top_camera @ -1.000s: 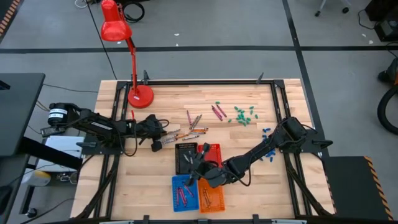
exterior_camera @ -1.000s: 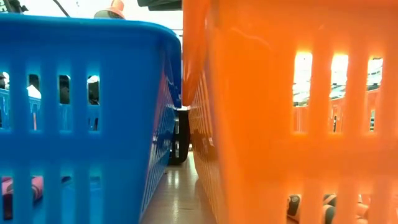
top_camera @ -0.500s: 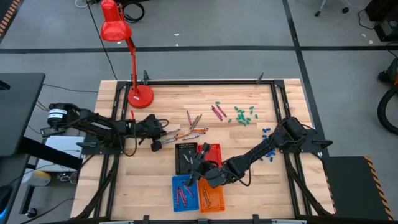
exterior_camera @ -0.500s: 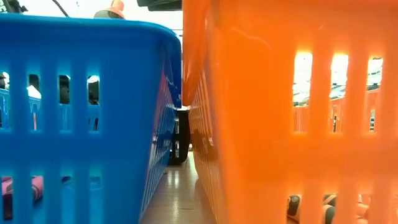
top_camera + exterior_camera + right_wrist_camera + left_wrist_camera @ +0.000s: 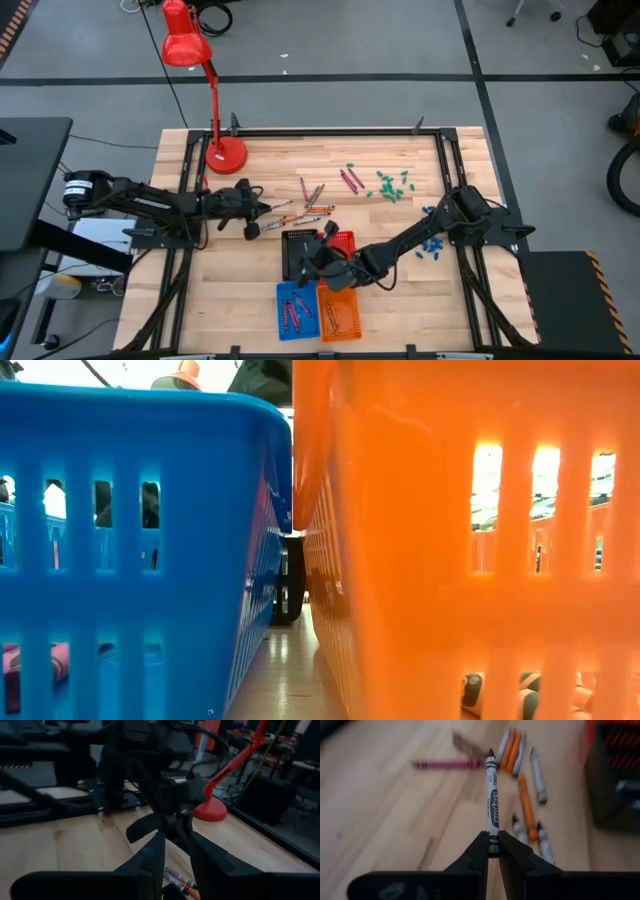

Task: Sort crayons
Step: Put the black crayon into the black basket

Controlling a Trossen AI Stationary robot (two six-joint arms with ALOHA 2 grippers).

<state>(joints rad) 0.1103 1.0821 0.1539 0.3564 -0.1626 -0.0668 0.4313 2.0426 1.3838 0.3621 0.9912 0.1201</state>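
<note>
Now the left gripper (image 5: 493, 851) pinches a grey crayon (image 5: 492, 802) lifted above the loose crayons (image 5: 527, 800); next, carry it to its basket (image 5: 298, 252). Right gripper (image 5: 176, 851) is moving, jaws apart.

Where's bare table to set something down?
Free: the near-left wood, left of the blue basket, and the strip between the red lamp and the green pieces. Crowded: the middle, with loose crayons, four baskets and both claws.

We see a red gooseneck desk lamp (image 5: 205, 90) at the wooden worktop's (image 5: 260, 150) far-left corner, small chunky green pieces (image 5: 390, 184) and blue pieces (image 5: 432, 245) lying toward its right side.
</note>
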